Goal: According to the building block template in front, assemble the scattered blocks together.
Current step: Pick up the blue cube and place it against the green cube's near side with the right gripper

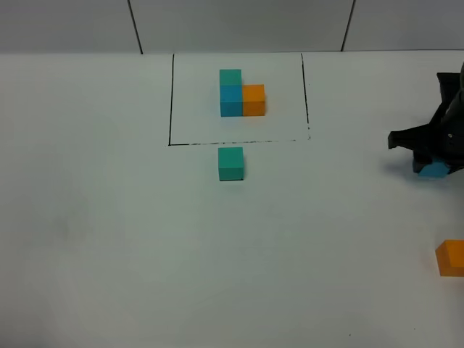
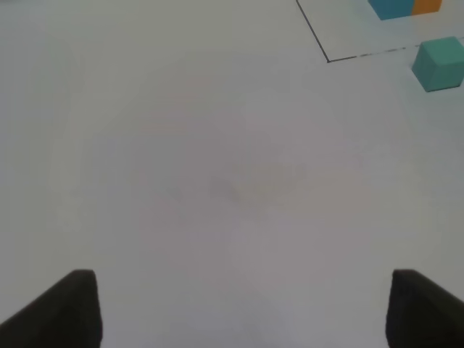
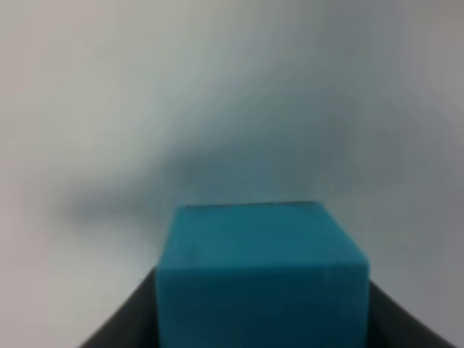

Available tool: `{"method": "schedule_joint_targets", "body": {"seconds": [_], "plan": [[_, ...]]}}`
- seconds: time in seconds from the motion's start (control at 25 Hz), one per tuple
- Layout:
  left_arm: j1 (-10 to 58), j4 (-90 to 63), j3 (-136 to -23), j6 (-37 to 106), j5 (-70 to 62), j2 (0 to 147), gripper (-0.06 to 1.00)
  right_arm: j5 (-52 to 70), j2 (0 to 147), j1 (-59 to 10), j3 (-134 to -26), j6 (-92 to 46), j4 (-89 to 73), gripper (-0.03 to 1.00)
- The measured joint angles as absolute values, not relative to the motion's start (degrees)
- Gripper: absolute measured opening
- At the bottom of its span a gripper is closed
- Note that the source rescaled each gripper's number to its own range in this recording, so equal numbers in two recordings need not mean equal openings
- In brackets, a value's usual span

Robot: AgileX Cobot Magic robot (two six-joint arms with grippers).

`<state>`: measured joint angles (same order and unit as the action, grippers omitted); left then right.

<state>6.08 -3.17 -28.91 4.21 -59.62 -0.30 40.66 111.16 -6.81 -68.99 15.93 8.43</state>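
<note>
Lifted just above the table's [image 1: 109, 232] far right, blue cube [image 1: 435, 172] is pinched between right gripper [image 1: 433, 156] jaws. Orange cube [image 1: 450, 257] lies near it, apart. Green cube [image 1: 230, 163] sits just outside template [image 1: 241, 93] frame. Left gripper [image 2: 239, 308] jaws wide apart, empty.

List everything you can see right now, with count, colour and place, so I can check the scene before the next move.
template cubes: 3, teal-green, blue, orange; touching in an L, far middle of the table
frame: 1, thin black drawn rectangle; around the template cubes
loose teal-green cube: 1; just outside the frame's near edge
loose blue cube: 1; far right, between the right tool's fingers
loose orange cube: 1; right edge, partly cut off
table: 1, white
left tool: 1, black; open over bare table
right tool: 1, black; shut on the loose blue cube
</note>
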Motion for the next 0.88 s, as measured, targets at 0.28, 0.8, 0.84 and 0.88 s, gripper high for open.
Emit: {"method": "schedule_joint_targets", "body": {"seconds": [0.28,0.8,0.84,0.88], "plan": [[6.08,-3.17,-28.91,4.21,-59.62,-0.3,0.79,49.52,105.49,-26.38,-69.03,35.01,9.01,0.01],[6.08,-3.17,-28.91,4.21,-59.62,-0.3,0.79,49.73,115.95,-45.78,-80.68,51.67,11.36,0.01],[6.08,-3.17,-28.91,4.21,-59.62,-0.3,0.79,50.69,117.16,-46.2,-82.87,51.67,11.58,0.01],[6.08,-3.17,-28.91,4.21,-59.62,-0.3,0.79,51.42,118.55,-46.42,-84.52,51.67,11.85,0.01]]}}
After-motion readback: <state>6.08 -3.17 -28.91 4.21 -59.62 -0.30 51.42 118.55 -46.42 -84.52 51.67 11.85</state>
